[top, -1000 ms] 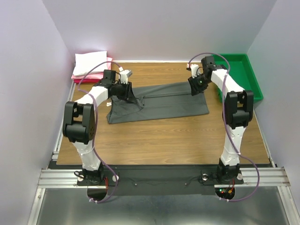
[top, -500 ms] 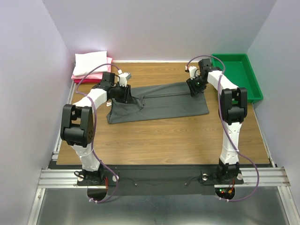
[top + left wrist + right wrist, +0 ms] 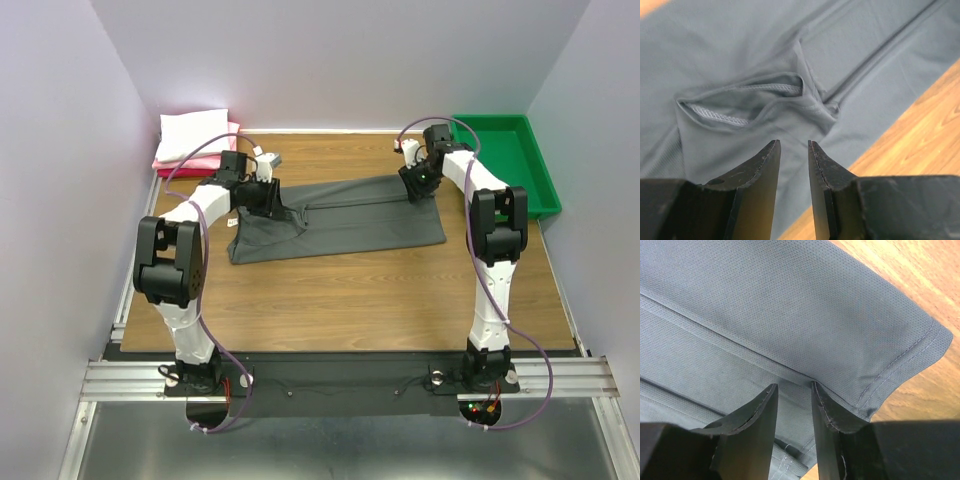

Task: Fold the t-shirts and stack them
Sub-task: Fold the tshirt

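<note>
A dark charcoal t-shirt [image 3: 350, 220] lies flat on the wooden table, folded into a long band. My left gripper [image 3: 270, 200] hovers over its left end, jaws slightly apart, with nothing between them. In the left wrist view my left gripper [image 3: 794, 143] points at the shirt [image 3: 740, 50] just below a sleeve opening [image 3: 745, 100]. My right gripper [image 3: 418, 183] is over the shirt's far right corner. In the right wrist view my right gripper [image 3: 794, 386] is open, its tips at a fold edge of the shirt [image 3: 790, 300] near the stitched hem corner [image 3: 920, 350].
A folded white t-shirt [image 3: 192, 130] lies on folded pink and red ones [image 3: 168, 163] at the table's far left corner. A green plastic tray [image 3: 505, 160] stands at the far right. Purple walls close in the left, back and right.
Both grippers have shifted only slightly over the shirt's ends; the right one moved down and a little to the left. The shirt has not visibly moved.
</note>
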`<state>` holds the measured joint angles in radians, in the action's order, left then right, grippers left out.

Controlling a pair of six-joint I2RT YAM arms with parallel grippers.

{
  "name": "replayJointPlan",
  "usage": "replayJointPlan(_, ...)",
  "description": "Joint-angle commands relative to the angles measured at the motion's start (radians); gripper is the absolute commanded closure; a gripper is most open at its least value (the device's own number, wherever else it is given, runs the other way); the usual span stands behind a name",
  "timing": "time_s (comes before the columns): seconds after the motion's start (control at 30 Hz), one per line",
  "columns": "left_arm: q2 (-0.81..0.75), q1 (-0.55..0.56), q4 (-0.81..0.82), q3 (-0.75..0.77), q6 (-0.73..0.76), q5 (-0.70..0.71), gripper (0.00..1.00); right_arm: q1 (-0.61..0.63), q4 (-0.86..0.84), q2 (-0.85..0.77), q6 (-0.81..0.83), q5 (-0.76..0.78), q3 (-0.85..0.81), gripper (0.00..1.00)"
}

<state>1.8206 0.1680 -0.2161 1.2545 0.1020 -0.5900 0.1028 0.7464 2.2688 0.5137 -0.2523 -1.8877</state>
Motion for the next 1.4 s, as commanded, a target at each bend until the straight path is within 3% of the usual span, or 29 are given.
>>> replayJointPlan(0.0,0.023,0.004,0.003,0.107,0.025,-0.011,0.60,-0.009,-0.042,-0.043,0.036,0.001,-0.017,0.62)
replayJointPlan(0.5,0.221,0.119,-0.011,0.347,0.024,0.038,0.58,-0.009,-0.044,-0.057,0.092,0.021,-0.059,0.61)
replayJointPlan(1.0,0.338,0.160,-0.046,0.422,0.079,0.148,0.56,-0.014,-0.051,-0.071,0.132,0.034,-0.103,0.55)
replayJointPlan(1.37,0.361,0.171,-0.072,0.450,0.094,0.151,0.58,-0.026,-0.051,-0.066,0.190,0.056,-0.011,0.56)
